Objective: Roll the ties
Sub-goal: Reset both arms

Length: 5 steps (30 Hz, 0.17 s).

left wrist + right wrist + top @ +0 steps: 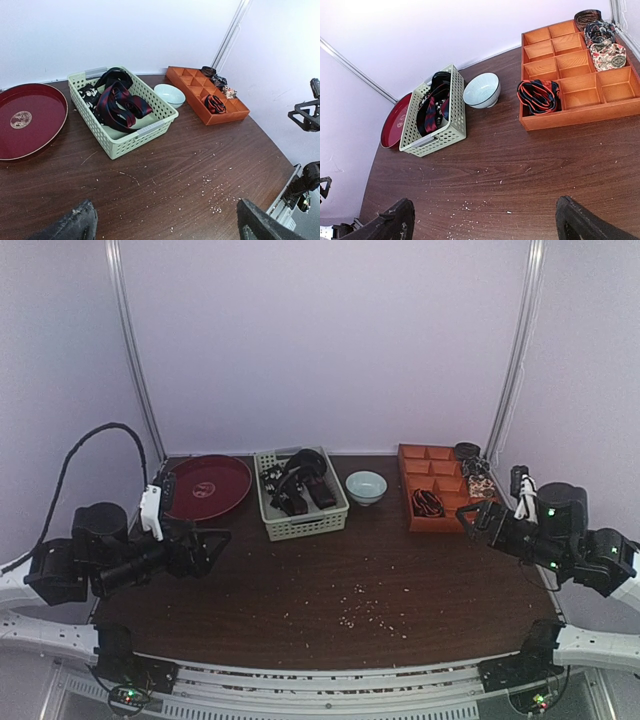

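While both arms hang at the near corners of the worktop [300, 580], no tie is in hand at this instant. The left gripper [222, 540] hovers over the left side with its jaws spread wide and nothing between them, well apart from every tie. Beyond it lies a round red tray [228, 490], bare but for its centre emblem. Next along stands the pale green basket [131, 141], which holds the work left to do: a tangle of loose ties [119, 104], dark with red stripes and at least one with pale specks, lying folded over one another and unrolled; how many there are cannot be counted. A small pale bowl [170, 94] sits just beside the basket, with nothing showing in it. Further right, the orange divided box [570, 119] carries the finished part: a red-and-black striped roll [538, 95] fills its near left compartment, and three more rolled ties [600, 34] sit along its right-hand column toward the far end, while the other compartments are empty. The right gripper [470, 518] hovers near the box's near corner, jaws likewise wide and empty. By this reckoning about four ties are done, several are left, and the next step is to fetch one from the basket
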Tool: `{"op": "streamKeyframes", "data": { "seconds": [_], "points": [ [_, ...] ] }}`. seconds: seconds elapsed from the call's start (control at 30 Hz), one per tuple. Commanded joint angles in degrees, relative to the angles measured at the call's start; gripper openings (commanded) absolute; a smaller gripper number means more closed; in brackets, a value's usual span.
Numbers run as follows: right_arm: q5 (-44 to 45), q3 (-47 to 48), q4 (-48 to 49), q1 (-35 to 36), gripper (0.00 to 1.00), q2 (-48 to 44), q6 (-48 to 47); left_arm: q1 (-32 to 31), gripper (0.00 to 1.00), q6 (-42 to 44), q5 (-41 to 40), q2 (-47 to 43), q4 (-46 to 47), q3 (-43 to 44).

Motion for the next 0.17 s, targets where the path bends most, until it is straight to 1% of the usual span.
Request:
{"op": "streamKeyframes", "data": {
  "seconds": [0.0, 0.13],
  "points": [
    [1.9, 1.8, -1.3, 0.3, 1.00, 1.8, 0.0, 0.3, 0.98, -1.2, -2.8, 0.4, -0.1, -0.4],
    [1.4, 0.8, 0.2, 0.3, 1.00, 2.5, -0.1, 0.3, 0.98, -2.1, -4.0, 2.5, -0.9, -0.6]
  ]
}}
